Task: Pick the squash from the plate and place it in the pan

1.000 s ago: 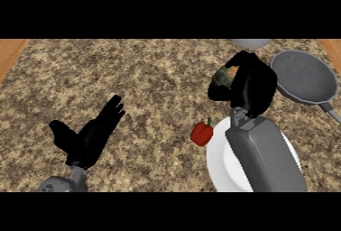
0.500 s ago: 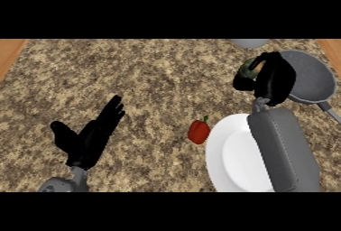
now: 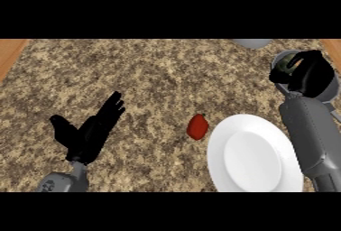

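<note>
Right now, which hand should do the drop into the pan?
Right. The right hand is curled round the squash and sits over the pan at the far right. The left hand rests open near the lower left, far from the pan.

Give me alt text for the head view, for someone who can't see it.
The right hand holds the green squash over the grey pan at the counter's far right. The white plate sits bare below, a red item beside it. The left hand rests open at lower left.
</note>
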Controlling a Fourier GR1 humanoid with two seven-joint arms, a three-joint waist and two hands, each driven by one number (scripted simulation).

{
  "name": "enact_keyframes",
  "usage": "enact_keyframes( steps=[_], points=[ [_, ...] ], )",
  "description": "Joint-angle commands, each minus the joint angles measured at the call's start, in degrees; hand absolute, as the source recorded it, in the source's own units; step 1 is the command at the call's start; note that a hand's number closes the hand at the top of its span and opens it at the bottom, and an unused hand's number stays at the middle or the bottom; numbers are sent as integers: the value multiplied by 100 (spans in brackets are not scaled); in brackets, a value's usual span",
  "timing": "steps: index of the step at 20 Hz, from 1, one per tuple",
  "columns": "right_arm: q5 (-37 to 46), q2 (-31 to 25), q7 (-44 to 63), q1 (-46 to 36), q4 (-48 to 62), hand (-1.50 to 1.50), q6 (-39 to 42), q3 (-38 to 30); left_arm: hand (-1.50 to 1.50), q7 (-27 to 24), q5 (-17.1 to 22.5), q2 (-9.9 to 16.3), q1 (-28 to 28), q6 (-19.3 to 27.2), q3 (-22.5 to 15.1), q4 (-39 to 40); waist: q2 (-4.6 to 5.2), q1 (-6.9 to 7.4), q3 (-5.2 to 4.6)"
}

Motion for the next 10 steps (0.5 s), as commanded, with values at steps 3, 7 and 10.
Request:
enact_keyframes(
  steps=[3,7,10],
  points=[
    [-732,-671,-971,-340,1197,150,-1061,-768,0,-44,16,50,118,-192,25,-17,16,57,8],
    [-1313,-1119,-1948,-443,1837,150,-1152,-1124,0,-105,131,128,98,-372,156,-10,47,103,14],
    [-1501,-1229,-2360,-529,2295,150,-1368,-1345,0,-120,-52,-131,43,-166,-41,6,74,166,22]
  ],
)
